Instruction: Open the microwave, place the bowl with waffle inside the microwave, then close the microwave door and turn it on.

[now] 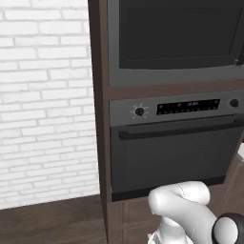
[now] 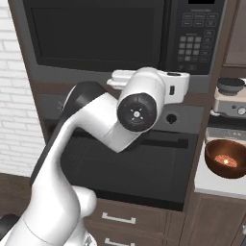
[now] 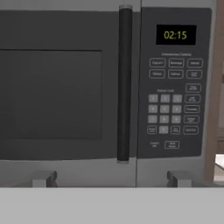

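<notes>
Fingertips [image 3: 43,178] of the gripper [image 3: 111,179] stand far apart at the bottom of the hand view, spread as wide as they go and holding nothing. Just past them is the microwave [image 3: 70,166], its door [image 3: 52,94] shut, a dark upright handle [image 3: 124,83] running down the door's right edge. Right of the handle sits the keypad [image 3: 173,100], with a clock [image 3: 176,35] above it reading 02:15.

From the right base view the arm [image 2: 137,113] bends up in front of the cabinet, its hand level with the microwave's lower edge. Under the microwave is the oven [image 1: 176,152], with a round knob [image 1: 139,111], a display strip [image 1: 188,106] and a long handle bar [image 1: 181,129]. Drawers [image 2: 129,218] lie below the oven.

To the right, on a pale counter [image 2: 216,185], stands a brown bowl [image 2: 226,158] holding something orange, likely the waffle, though it is too blurred to be sure. Left of the cabinet is a white brick wall [image 1: 45,100].
</notes>
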